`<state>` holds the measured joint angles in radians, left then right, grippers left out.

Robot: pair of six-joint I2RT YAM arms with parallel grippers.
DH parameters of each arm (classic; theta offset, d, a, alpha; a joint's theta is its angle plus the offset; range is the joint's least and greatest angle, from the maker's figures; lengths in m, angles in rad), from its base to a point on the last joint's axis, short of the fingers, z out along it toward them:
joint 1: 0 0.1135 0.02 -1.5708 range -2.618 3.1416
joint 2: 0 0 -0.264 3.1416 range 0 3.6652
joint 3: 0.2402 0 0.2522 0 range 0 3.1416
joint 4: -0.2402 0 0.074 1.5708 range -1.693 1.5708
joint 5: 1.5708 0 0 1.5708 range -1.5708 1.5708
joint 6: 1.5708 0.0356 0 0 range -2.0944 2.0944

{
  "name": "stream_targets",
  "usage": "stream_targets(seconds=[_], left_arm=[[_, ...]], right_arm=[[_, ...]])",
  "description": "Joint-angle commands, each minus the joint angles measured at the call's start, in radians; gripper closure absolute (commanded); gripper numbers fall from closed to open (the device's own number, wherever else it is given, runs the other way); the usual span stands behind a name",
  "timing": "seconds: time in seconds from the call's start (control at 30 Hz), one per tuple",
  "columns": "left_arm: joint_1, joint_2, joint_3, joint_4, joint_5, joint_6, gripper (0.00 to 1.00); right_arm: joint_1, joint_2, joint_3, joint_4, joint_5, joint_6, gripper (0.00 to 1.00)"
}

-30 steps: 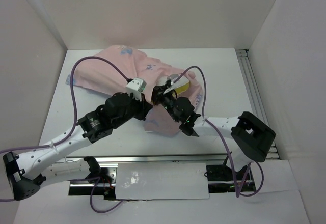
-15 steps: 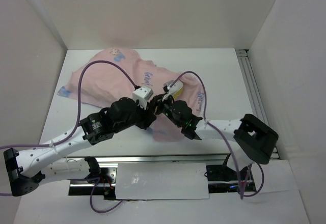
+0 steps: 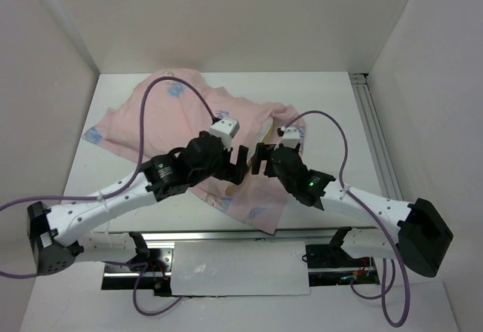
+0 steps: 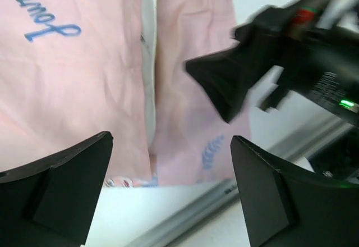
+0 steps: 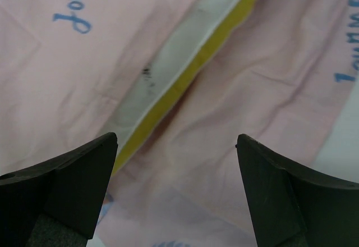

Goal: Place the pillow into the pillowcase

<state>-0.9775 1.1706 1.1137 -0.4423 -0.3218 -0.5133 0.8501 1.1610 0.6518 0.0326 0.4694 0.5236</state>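
Observation:
The pale pink pillowcase (image 3: pixel 173 113) lies crumpled across the middle of the table, blue lettering showing on it. The pillow is almost wholly inside it. Only a white strip (image 4: pixel 148 62) shows through the slit, and a white band with its yellow edge (image 5: pixel 168 62) shows below the right wrist. A yellow sliver of the pillow (image 3: pixel 266 130) shows from above. My left gripper (image 3: pixel 240 164) and right gripper (image 3: pixel 262 160) face each other over the case's near part, both open with nothing between the fingers. In the wrist views the left gripper (image 4: pixel 171 185) and right gripper (image 5: pixel 176 191) hang above the fabric.
An aluminium rail (image 3: pixel 226 235) runs along the table's near edge, just below the pillowcase's hem. Another rail (image 3: pixel 373 128) runs down the right side. White walls close in the back and both sides. Purple cables arch over both arms.
Both grippers have opened and let go of the pillowcase. The fabric has dropped and spread flatter toward the near edge. The right gripper has moved lower and to the right.

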Motion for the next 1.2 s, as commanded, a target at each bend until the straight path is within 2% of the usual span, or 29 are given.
stream_targets(seconds=[0.0,0.17,0.27,0.43,0.57,0.7,0.8,0.83,0.87,0.9,0.93,0.97,1.0,1.07,1.17], left_arm=[[0.036,0.124,0.108,0.014,-0.06,0.08,0.01],[0.092,0.37,0.218,0.024,-0.023,0.202,0.01],[0.134,0.457,0.264,0.045,0.058,0.243,0.01],[0.195,0.636,0.362,0.045,0.093,0.254,0.01],[0.218,0.754,0.394,0.054,0.213,0.286,0.01],[0.218,0.842,0.396,0.034,0.103,0.263,0.01],[0.209,0.885,0.396,0.005,0.08,0.233,0.06],[0.198,0.903,0.381,0.005,0.069,0.223,0.12],[0.198,0.912,0.38,0.005,0.046,0.205,0.3],[0.198,0.922,0.38,-0.004,0.037,0.196,0.38],[0.198,0.931,0.38,-0.019,0.018,0.185,0.51],[0.198,0.948,0.411,-0.033,-0.005,0.17,0.7],[0.198,0.948,0.426,-0.05,-0.04,0.142,1.0],[0.198,0.959,0.452,-0.088,-0.053,0.127,1.0],[0.207,0.868,0.439,-0.052,-0.05,0.105,1.0]], right_arm=[[-0.057,-0.079,-0.003,-0.169,0.094,0.093,0.06],[-0.195,-0.138,0.006,-0.237,0.054,0.122,0.05],[-0.25,-0.158,0.006,-0.258,0.014,0.11,0.05],[-0.296,-0.176,-0.03,-0.24,-0.073,0.084,0.05],[-0.328,-0.176,-0.043,-0.221,-0.146,0.065,0.02],[-0.329,-0.165,-0.043,-0.221,-0.155,0.03,0.02],[-0.329,-0.175,-0.052,-0.211,-0.155,0.016,0.02],[-0.338,-0.175,-0.052,-0.211,-0.155,0.016,0.02],[-0.338,-0.175,-0.052,-0.211,-0.155,0.006,0.02],[-0.338,-0.175,-0.052,-0.211,-0.155,0.006,0.02],[-0.338,-0.175,-0.052,-0.198,-0.166,0.006,0.02],[-0.338,-0.175,-0.061,-0.198,-0.175,-0.005,0.02],[-0.338,-0.175,-0.061,-0.198,-0.195,-0.02,0.02],[-0.338,-0.175,-0.061,-0.189,-0.215,-0.036,0.01],[-0.338,-0.14,-0.049,-0.18,-0.25,-0.072,0.04]])
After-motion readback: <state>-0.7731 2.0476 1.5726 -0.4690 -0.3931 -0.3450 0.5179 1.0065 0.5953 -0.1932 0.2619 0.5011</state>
